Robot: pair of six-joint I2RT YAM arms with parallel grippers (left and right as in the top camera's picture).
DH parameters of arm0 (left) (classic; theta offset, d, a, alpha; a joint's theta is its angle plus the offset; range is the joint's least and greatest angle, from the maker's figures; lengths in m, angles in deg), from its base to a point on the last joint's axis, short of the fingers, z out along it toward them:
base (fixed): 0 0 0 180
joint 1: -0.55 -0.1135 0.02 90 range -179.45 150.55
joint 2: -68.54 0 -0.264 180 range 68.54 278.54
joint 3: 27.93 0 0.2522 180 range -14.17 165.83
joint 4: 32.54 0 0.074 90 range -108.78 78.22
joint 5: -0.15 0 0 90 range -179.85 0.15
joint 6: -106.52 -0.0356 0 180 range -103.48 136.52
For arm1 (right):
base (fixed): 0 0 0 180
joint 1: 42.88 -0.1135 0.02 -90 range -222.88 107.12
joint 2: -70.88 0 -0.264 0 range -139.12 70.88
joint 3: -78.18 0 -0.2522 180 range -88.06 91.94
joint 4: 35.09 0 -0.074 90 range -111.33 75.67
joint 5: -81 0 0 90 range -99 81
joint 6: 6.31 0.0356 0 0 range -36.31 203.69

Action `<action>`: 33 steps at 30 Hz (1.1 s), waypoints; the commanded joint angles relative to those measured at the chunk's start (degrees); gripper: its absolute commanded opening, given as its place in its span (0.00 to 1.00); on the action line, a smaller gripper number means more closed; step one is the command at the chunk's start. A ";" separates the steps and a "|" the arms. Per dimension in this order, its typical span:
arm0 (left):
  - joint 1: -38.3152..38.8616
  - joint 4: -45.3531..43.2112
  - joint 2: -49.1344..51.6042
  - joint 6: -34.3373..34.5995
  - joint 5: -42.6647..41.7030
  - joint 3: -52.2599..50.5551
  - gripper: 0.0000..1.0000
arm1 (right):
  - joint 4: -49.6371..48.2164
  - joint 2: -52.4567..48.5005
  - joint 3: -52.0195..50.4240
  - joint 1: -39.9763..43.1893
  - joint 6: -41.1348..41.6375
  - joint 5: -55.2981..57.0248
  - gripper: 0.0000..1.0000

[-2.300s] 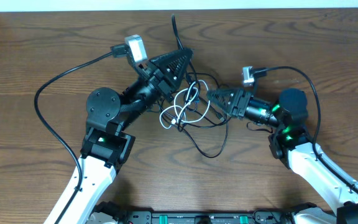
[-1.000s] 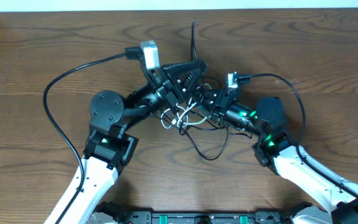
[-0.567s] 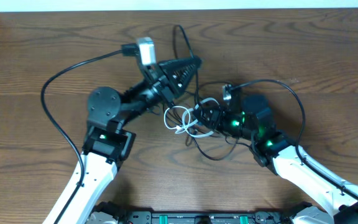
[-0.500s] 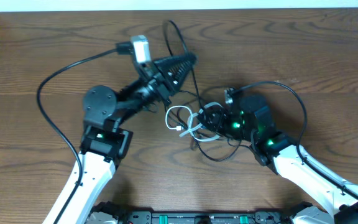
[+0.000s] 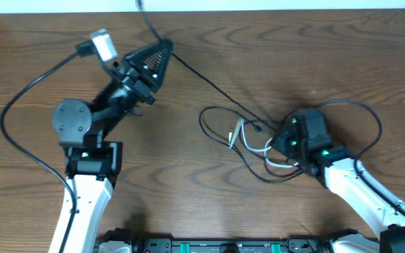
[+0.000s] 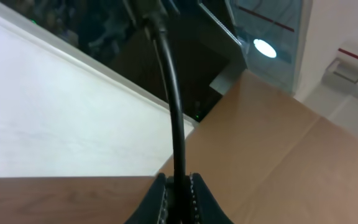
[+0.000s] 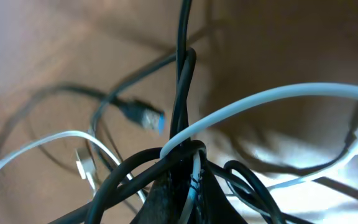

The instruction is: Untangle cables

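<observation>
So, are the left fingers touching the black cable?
Touching. The left wrist view shows the black cable pinched between the left fingers, with no gap on either side.

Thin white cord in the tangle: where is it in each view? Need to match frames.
Overhead: thin white cord loops right of centre, just left of the right gripper.
Left wrist: not in it; only a thin black cable pinched in the left gripper.
Right wrist: arcs from centre to the right edge.
Shared landmark: that black cable, taut across the overhead; probably the strand rising at top of the right wrist view.
</observation>
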 commanded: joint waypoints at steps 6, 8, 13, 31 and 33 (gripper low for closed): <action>-1.70 13.09 -1.68 0.31 -1.03 2.36 0.76 | -27.17 3.76 -1.03 10.29 -14.56 -52.13 0.01; -1.68 18.84 -1.68 0.31 -1.03 2.36 0.84 | -39.89 4.87 -1.03 12.13 -9.46 -62.69 0.01; -1.60 29.09 -1.64 0.28 -1.51 2.34 0.88 | -60.57 5.11 -1.03 12.46 -2.82 -75.45 0.01; 12.96 33.09 0.24 -31.76 -16.35 2.25 0.88 | -55.30 3.91 -1.05 11.26 0.04 -74.79 0.01; 14.23 36.04 0.26 -34.40 -11.82 2.25 0.88 | -55.25 3.91 -1.05 11.23 2.89 -75.06 0.01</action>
